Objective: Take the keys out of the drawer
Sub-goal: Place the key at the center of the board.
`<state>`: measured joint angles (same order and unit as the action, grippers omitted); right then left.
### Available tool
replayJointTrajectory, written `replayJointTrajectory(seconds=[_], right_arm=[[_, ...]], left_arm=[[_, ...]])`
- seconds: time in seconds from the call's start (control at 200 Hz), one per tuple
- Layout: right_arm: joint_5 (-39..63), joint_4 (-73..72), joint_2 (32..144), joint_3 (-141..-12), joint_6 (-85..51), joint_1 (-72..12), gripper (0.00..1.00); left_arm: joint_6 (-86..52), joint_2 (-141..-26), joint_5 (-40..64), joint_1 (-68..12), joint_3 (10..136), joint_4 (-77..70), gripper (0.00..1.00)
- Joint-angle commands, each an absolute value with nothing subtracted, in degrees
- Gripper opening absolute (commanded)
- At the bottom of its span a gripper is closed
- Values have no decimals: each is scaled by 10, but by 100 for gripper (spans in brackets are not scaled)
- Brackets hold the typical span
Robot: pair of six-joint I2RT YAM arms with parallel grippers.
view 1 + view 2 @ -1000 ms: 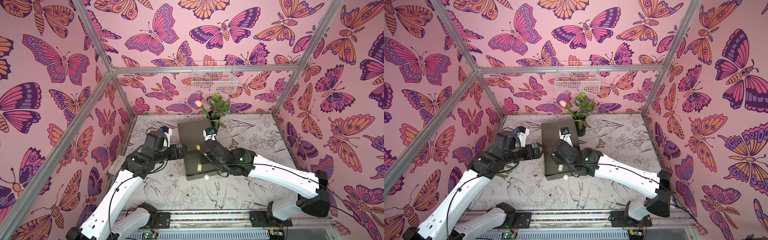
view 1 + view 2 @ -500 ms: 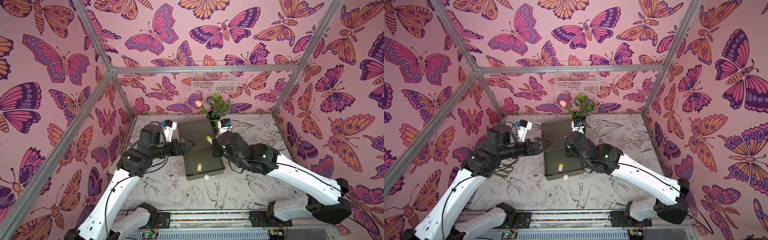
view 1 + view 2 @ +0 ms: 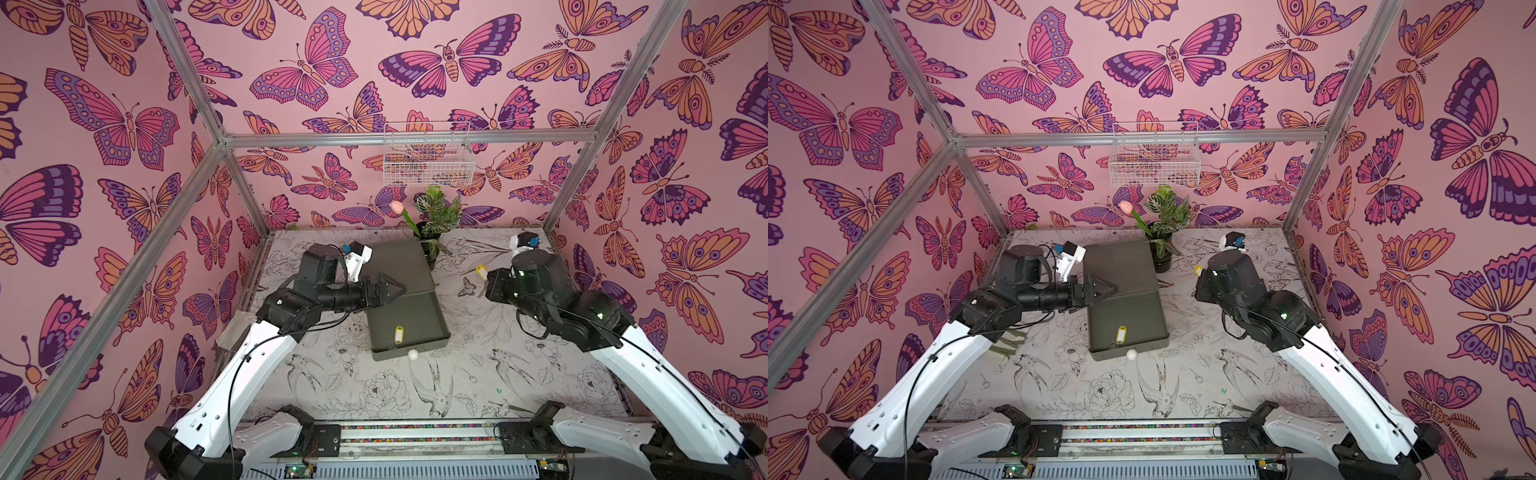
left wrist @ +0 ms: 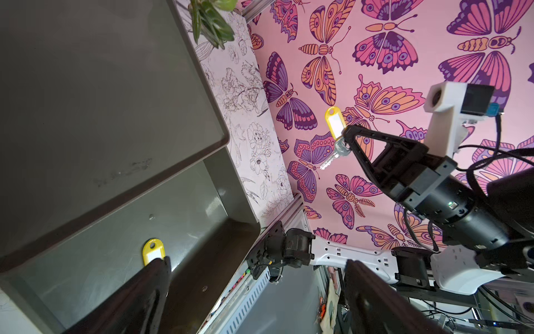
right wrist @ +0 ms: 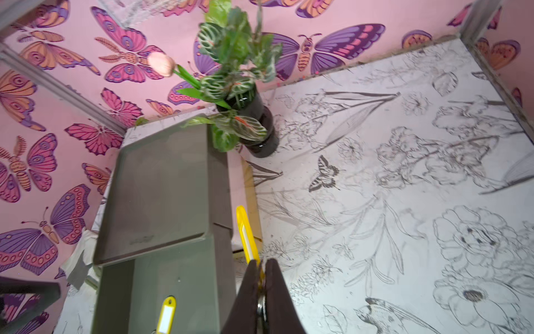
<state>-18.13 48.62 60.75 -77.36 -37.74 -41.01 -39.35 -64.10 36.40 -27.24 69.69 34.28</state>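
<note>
An olive cabinet (image 3: 397,262) stands mid-table with its drawer (image 3: 441,322) pulled out toward the front. In the drawer lies one of the keys with a yellow tag (image 3: 398,333) (image 3: 1121,333) (image 5: 167,312) (image 4: 153,254). My right gripper (image 3: 487,282) (image 5: 261,261) hangs above the table to the right of the cabinet. It is shut on the ring of another of the keys, whose yellow tag (image 5: 245,231) (image 4: 334,123) sticks out past the fingertips. My left gripper (image 3: 395,286) (image 4: 256,261) is open and empty over the cabinet's left side, just behind the drawer.
A potted plant with a pink tulip (image 3: 436,216) stands right behind the cabinet. On the back wall hangs a white wire basket (image 3: 428,153). A white knob (image 3: 413,354) sticks out of the drawer's front. Aluminium frame posts stand at the corners.
My right gripper rose out of the drawer with a yellow-tagged key and swung right over the table. My left gripper stayed open and moved right, over the cabinet.
</note>
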Motion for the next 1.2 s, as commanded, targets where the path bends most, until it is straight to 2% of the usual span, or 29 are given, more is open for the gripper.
replayJointTrajectory(seconds=[0.0, 0.401, 0.686, 1.051, 1.197], right_arm=[[-121, 513, 586, -751, -385, -367, 10], [-41, 486, 570, -653, -423, -264, 9], [-5, 466, 579, -594, -430, -222, 9], [34, 361, 629, -460, -443, -184, 9], [43, 328, 677, -437, -438, -181, 9]], left_arm=[[-401, -632, 355, -285, 676, 329, 100], [-389, -678, 371, -298, 675, 293, 100], [-380, -679, 366, -300, 667, 290, 100], [-370, -634, 317, -299, 663, 296, 100], [-357, -613, 259, -296, 663, 323, 100]])
